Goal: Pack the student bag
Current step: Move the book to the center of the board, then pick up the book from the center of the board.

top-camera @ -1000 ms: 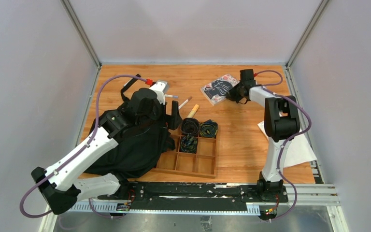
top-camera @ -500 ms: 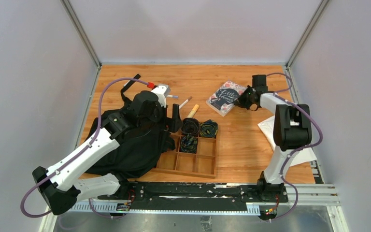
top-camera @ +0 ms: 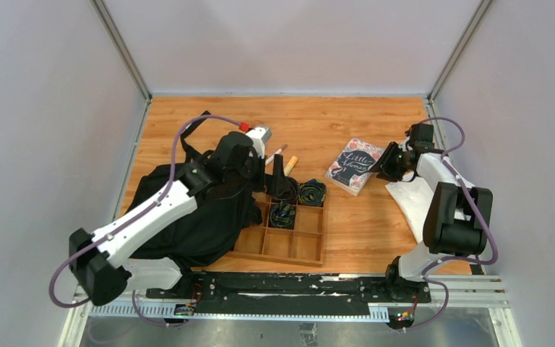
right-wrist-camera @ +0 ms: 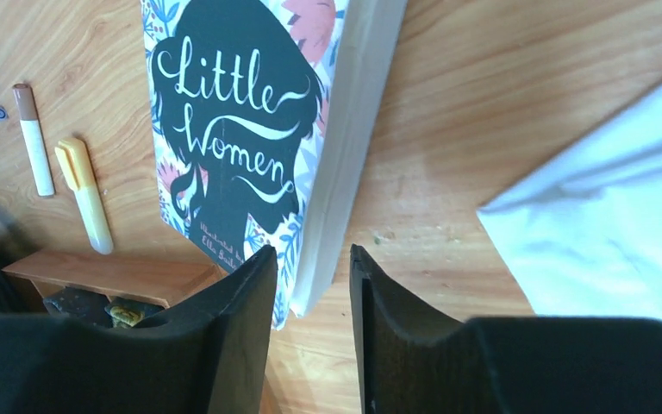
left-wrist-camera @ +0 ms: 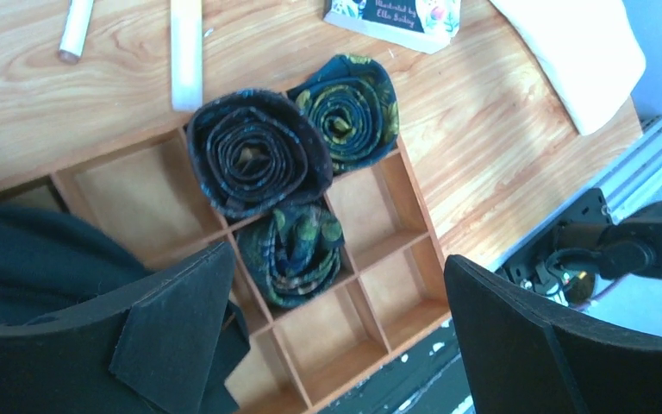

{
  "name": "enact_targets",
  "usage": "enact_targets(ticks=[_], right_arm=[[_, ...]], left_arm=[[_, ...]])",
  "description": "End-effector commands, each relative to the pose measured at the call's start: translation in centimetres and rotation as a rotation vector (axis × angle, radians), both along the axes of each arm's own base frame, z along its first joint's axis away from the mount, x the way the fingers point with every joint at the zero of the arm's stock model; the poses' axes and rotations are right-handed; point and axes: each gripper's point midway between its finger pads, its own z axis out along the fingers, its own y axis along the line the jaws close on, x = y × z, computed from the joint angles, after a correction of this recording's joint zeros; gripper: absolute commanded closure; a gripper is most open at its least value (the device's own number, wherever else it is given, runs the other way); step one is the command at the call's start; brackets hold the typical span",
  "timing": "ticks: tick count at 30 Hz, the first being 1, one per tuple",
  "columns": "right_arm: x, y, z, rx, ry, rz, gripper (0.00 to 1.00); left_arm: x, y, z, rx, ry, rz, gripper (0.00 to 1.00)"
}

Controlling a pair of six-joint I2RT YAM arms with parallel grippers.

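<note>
The student bag (top-camera: 188,217), a floppy black backpack, lies at the left under my left arm; its fabric shows in the left wrist view (left-wrist-camera: 34,259). My left gripper (top-camera: 282,181) hangs open and empty over the wooden tray (top-camera: 307,246), fingers wide apart (left-wrist-camera: 336,336). The "Little Women" book (top-camera: 354,166) lies right of the tray. My right gripper (top-camera: 385,165) is opening at the book's near corner (right-wrist-camera: 233,129), one finger on the cover and the page edge between the fingers (right-wrist-camera: 313,267).
The tray (left-wrist-camera: 138,198) holds three rolled ties (left-wrist-camera: 254,155) in its far compartments. A white marker (top-camera: 276,154) and a yellow highlighter (top-camera: 290,165) lie behind it. A white cloth (top-camera: 419,206) lies at the right, close to my right gripper.
My right gripper has pulled the book nearer and to the right, toward the white cloth. My left arm has moved slightly right, its open gripper still over the tray.
</note>
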Motion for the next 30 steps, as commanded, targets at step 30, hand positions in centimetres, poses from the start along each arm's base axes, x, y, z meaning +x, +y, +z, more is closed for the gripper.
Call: enact_targets(ticks=[30], right_arm=[[0.8,-0.6,-0.8,0.191,-0.030,-0.046,0.28]], left_arm=[[19.6,-23.0,-13.9,-0.047,0.122,-0.193,0.10]])
